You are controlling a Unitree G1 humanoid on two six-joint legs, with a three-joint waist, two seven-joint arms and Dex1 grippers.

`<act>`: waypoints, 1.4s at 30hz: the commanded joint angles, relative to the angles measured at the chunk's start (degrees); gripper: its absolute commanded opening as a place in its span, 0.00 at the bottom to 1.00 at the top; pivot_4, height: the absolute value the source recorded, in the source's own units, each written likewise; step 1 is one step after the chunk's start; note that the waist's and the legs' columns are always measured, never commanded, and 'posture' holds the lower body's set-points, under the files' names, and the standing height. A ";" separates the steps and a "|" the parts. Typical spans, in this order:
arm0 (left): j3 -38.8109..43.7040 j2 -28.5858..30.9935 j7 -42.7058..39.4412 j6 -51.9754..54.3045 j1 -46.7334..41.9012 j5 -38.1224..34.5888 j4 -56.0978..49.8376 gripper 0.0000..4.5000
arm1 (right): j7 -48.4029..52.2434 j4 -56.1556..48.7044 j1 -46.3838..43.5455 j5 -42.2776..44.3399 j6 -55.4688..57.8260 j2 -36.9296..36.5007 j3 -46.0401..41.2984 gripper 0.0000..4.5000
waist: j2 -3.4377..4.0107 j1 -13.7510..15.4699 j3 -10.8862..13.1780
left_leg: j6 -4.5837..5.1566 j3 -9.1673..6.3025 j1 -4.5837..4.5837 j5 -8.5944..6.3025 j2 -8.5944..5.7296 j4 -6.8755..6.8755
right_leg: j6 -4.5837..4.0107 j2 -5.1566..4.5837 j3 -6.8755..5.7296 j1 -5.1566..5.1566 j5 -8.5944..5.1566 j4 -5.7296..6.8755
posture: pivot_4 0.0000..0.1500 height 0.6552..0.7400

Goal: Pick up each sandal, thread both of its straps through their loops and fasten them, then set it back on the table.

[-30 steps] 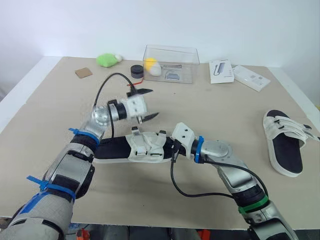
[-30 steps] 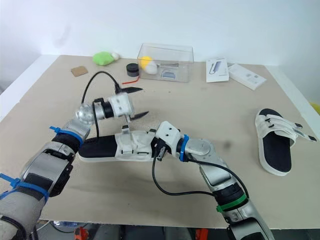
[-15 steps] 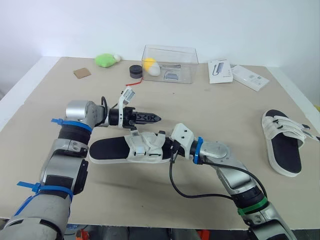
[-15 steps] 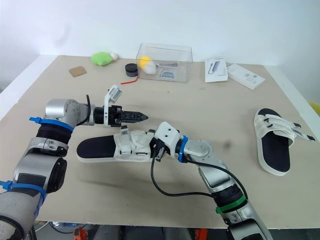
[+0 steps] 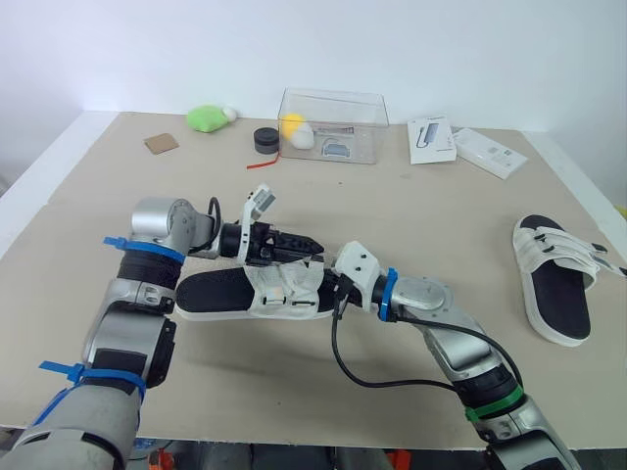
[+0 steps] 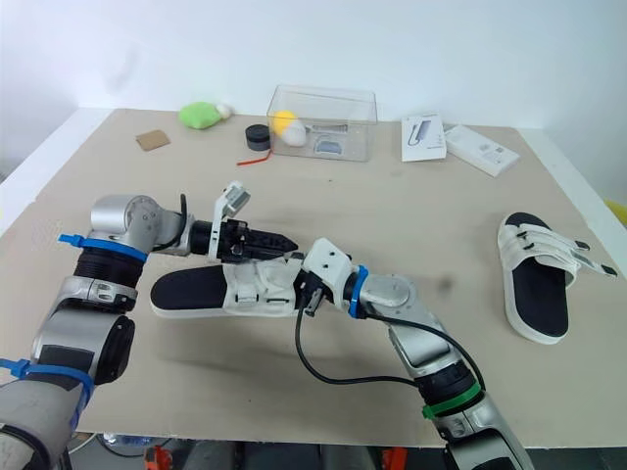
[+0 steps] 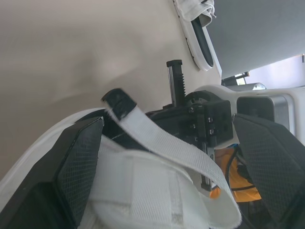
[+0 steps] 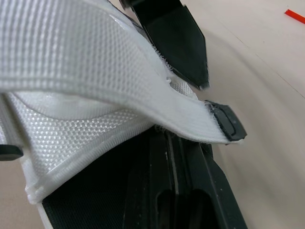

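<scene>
Since half a second ago, the left pincer (image 5: 312,247) is moving level across to the near sandal's straps, wrist rolling over. Beige tabletop (image 5: 411,211) is carrying both sandals. Near one, a flat white-strapped sandal with black footbed (image 5: 220,292), is lying close in front of the robot, one end meeting the right pincer (image 5: 331,286). Second matching sandal (image 5: 556,294) is sitting well apart toward the right edge. Left pincer is standing open, its black textured fingers (image 7: 78,162) straddling a loose white woven strap with a black end tab (image 7: 157,143), which is arching up off the upper. Right pincer is pressing in at the sandal's end; whether it is clamping, I cannot tell. Handling, as judgement: sandal is looking light, sole fairly stiff, straps limp and floppy, webbing offering fair friction. Best hold is looking like the strap just behind its stiff black tab, with the sole being steadied at its edge.
</scene>
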 commanded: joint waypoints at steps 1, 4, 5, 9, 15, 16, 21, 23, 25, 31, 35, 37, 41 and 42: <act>-1.81 0.07 -1.10 0.42 -1.70 -0.36 -0.04 0.99 | -0.07 0.51 1.01 -0.64 1.38 -0.11 0.68 0.00 | 0.00 0.00 0.00 | 0.00 0.00 0.00 0.00 0.00 0.00 | 0.00 0.00 0.00 0.00 0.00 0.00 | 1.00 1.00; -3.31 0.03 -2.05 0.21 -2.33 -0.23 0.97 0.99 | -0.23 0.34 1.15 -0.62 1.46 0.05 0.72 0.00 | 0.00 0.00 0.00 | 0.00 0.00 0.00 0.00 0.00 0.00 | 0.00 0.00 0.00 0.01 0.00 0.00 | 1.00 1.00; -3.74 0.01 -2.35 -0.01 -2.61 -0.15 1.40 0.99 | -0.24 0.33 1.19 -0.63 1.43 0.04 0.71 0.00 | 0.00 0.00 0.00 | 0.00 0.00 0.00 0.00 0.00 0.00 | 0.00 0.00 0.00 0.01 0.00 0.00 | 1.00 1.00; -5.12 -0.09 -3.78 -0.50 -3.55 0.12 2.67 0.99 | -0.36 0.35 1.25 -0.65 1.33 -0.01 0.53 0.00 | 0.00 0.00 0.00 | 0.00 0.00 0.00 0.00 0.00 0.00 | 0.00 0.00 0.00 0.01 0.00 0.00 | 1.00 1.00; -4.53 -1.01 -4.05 -0.15 -3.78 -0.45 3.69 0.99 | -0.72 -0.06 1.60 -0.61 1.57 0.05 0.46 0.00 | 0.00 0.01 0.00 | 0.00 0.00 0.00 0.00 0.00 0.00 | -0.01 0.00 0.00 0.01 -0.01 0.00 | 1.00 1.00; -4.57 -1.09 -4.15 -0.21 -3.70 -0.47 3.64 0.99 | -0.74 -0.08 1.62 -0.59 1.61 0.04 0.45 0.00 | 0.00 0.01 0.00 | 0.00 0.00 0.00 0.00 0.00 0.00 | -0.01 0.00 0.00 0.01 -0.01 0.00 | 1.00 1.00; -4.51 -1.11 -4.31 -0.27 -3.26 -0.49 3.37 0.88 | -0.85 -0.29 1.68 -0.52 1.83 -0.04 0.47 0.00 | 0.00 0.02 0.00 | 0.00 0.00 0.00 0.00 0.00 0.00 | -0.03 -0.01 0.00 0.01 -0.02 0.00 | 1.00 1.00; -4.53 -1.05 -4.37 -0.26 -3.00 -0.53 3.18 0.82 | -0.87 -0.31 1.67 -0.49 1.86 -0.09 0.46 0.00 | 0.00 0.02 0.00 | 0.00 0.00 0.00 0.00 0.00 0.00 | -0.03 -0.01 0.00 0.01 -0.02 0.00 | 1.00 1.00; -4.52 -1.05 -4.38 -0.16 -2.82 -0.59 2.94 0.65 | -0.87 -0.29 1.63 -0.47 1.86 -0.09 0.45 0.00 | 0.00 0.01 0.00 | 0.00 0.00 -0.01 0.00 0.00 0.00 | -0.02 -0.01 0.00 0.00 -0.02 0.00 | 1.00 1.00; -4.43 -1.12 -4.47 -0.27 -2.75 -0.47 3.02 0.21 | -0.91 -0.04 1.47 -0.50 1.74 0.02 0.47 0.00 | 0.00 0.01 0.00 | 0.00 0.00 -0.01 0.00 0.00 0.00 | -0.03 -0.01 0.00 0.00 -0.02 0.00 | 1.00 1.00; -4.50 -1.08 -4.60 -0.36 -2.66 -0.41 2.91 0.01 | -0.97 -0.06 1.46 -0.53 1.74 0.02 0.46 0.00 | 0.00 0.01 0.00 | 0.00 0.00 -0.01 0.00 0.00 0.00 | -0.03 0.00 0.00 0.00 -0.02 0.00 | 1.00 1.00; -4.58 -1.22 -4.60 -0.49 -2.57 -0.36 2.88 0.01 | -0.99 -0.14 1.58 -0.54 1.73 -0.01 0.44 0.00 | 0.00 0.01 0.00 | 0.00 0.00 -0.01 0.00 0.00 0.00 | -0.03 0.00 0.00 0.00 -0.02 0.00 | 1.00 1.00; -4.21 -1.48 -4.11 -2.05 -2.44 0.10 2.89 0.01 | -1.06 -0.01 1.50 -0.54 1.66 0.03 0.38 0.00 | 0.00 0.01 0.00 | 0.00 0.00 -0.01 0.00 0.00 0.00 | -0.03 0.00 0.00 0.00 -0.02 0.00 | 1.00 1.00; -2.39 -2.00 -2.96 -4.55 -2.37 0.17 2.87 0.01 | -1.06 -0.05 1.51 -0.52 1.67 0.03 0.36 0.00 | 0.00 0.01 0.00 | 0.00 0.00 -0.01 0.00 0.00 0.00 | -0.03 0.00 0.00 0.00 -0.02 0.00 | 1.00 1.00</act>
